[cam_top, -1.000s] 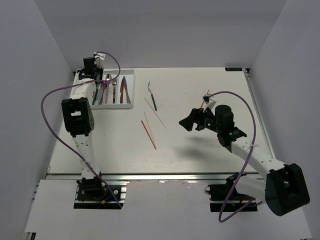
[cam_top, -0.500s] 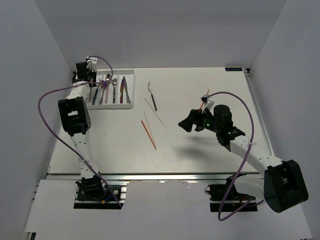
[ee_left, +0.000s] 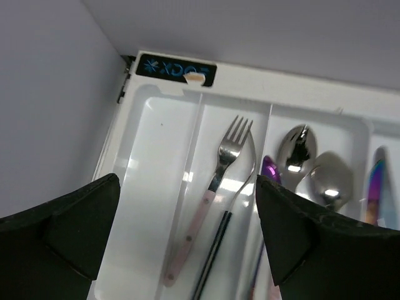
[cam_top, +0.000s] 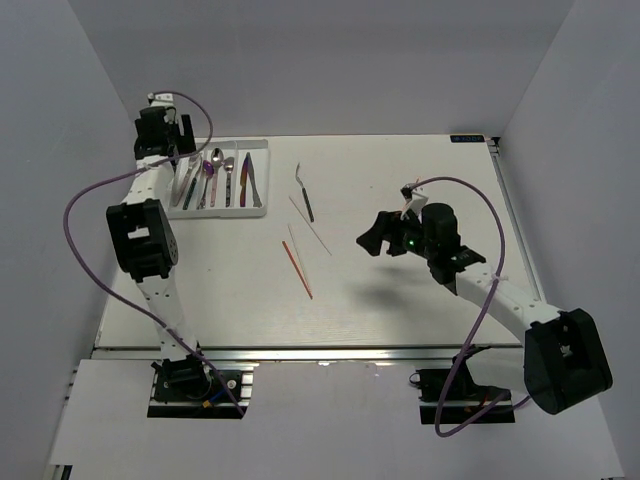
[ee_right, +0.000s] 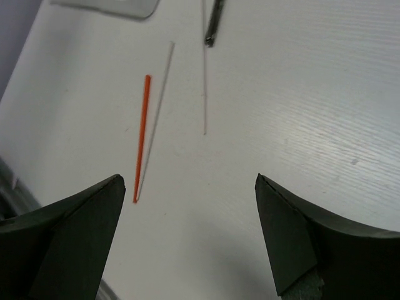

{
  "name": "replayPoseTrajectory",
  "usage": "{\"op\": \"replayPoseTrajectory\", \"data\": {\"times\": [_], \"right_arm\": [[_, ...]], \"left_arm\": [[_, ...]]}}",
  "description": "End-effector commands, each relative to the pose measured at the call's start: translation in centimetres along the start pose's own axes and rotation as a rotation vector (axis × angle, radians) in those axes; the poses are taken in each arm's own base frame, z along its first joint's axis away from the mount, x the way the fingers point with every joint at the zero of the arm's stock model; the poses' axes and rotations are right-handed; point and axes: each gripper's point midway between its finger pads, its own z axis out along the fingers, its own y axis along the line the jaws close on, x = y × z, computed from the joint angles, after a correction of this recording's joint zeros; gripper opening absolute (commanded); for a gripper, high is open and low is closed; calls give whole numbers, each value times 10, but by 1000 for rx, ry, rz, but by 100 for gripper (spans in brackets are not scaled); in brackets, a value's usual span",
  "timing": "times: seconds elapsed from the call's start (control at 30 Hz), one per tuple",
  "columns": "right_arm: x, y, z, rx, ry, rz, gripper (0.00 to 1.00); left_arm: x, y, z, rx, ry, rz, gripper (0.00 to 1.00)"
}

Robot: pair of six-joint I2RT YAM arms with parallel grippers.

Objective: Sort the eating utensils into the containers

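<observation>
White tray (ee_left: 281, 90): left hand (ee_left: 187, 240) withdrawn to far corner, wide open, empty; deposit judged done; right hand (ee_right: 187, 237), spread, empty, edged toward red chopstick (ee_right: 141, 134).

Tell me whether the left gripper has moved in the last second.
Yes. The left gripper shifted left, from above the white tray's left slots toward its far-left corner.

Right gripper (ee_right: 187, 184) hangs over the table (ee_right: 300, 94), jaws spread wide. To its left a red chopstick (ee_right: 142, 137) lies just beside a pale chopstick (ee_right: 157, 115), nearly meeting at one end. A second pale chopstick (ee_right: 204, 81) sits a bit apart.
</observation>
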Motion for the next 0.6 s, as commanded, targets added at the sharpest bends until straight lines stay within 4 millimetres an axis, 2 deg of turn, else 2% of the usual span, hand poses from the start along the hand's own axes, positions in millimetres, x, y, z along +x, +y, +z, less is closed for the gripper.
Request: {"op": "replayPoseTrajectory", "data": {"times": [0.0, 0.03, 0.07, 0.1, 0.13, 0.17, 0.2, 0.23, 0.27, 0.3, 0.33, 0.37, 0.4, 0.43, 0.47, 0.5, 0.53, 0.57], "right_arm": [[-38, -25, 3, 228, -89, -29, 89], [-41, -35, 6, 300, -85, -36, 89], [-56, -27, 10, 316, -110, -79, 89], [-64, -33, 11, 379, -129, -111, 89], [-63, -37, 19, 405, -108, -146, 89], [-76, -24, 26, 392, -132, -171, 89], [-80, -18, 33, 372, -135, -183, 89], [-78, -17, 50, 342, -124, -184, 89], [-86, 6, 65, 226, -121, -176, 89], [-70, 6, 90, 169, -59, -164, 89], [-63, 10, 103, 103, 1, -155, 89], [-45, 26, 116, -41, 109, -132, 89], [-59, 25, 146, -51, 143, -115, 89], [-49, 25, 152, -11, 212, -105, 89], [-72, 16, 165, 100, 139, -166, 89], [-64, 16, 181, 137, 142, -202, 89], [-64, 12, 186, 178, 153, -212, 88], [-53, -6, 201, 251, 176, -208, 85]], "left_arm": [[-127, 34, -92, -101, -238, -292, 98], [-134, 32, -102, -81, -241, -347, 98], [-148, 30, -123, -39, -261, -391, 98], [-150, 14, -135, 52, -240, -457, 98], [-144, 5, -142, 97, -218, -494, 98], [-143, -1, -153, 133, -209, -536, 98], [-158, -6, -183, 187, -241, -629, 98], [-128, -23, -184, 248, -169, -663, 98], [-122, -33, -197, 302, -159, -709, 98], [-139, -42, -236, 413, -233, -695, 98], [-99, -49, -233, 410, -160, -698, 98], [-86, -48, -241, 396, -158, -667, 98], [-83, -42, -264, 382, -182, -641, 98], [-53, -35, -259, 308, -133, -624, 98], [-32, -32, -261, 270, -91, -578, 98], [-26, -27, -271, 249, -98, -571, 98], [7, -27, -267, 209, -45, -574, 98], [10, -29, -269, 224, -67, -577, 98]]}}
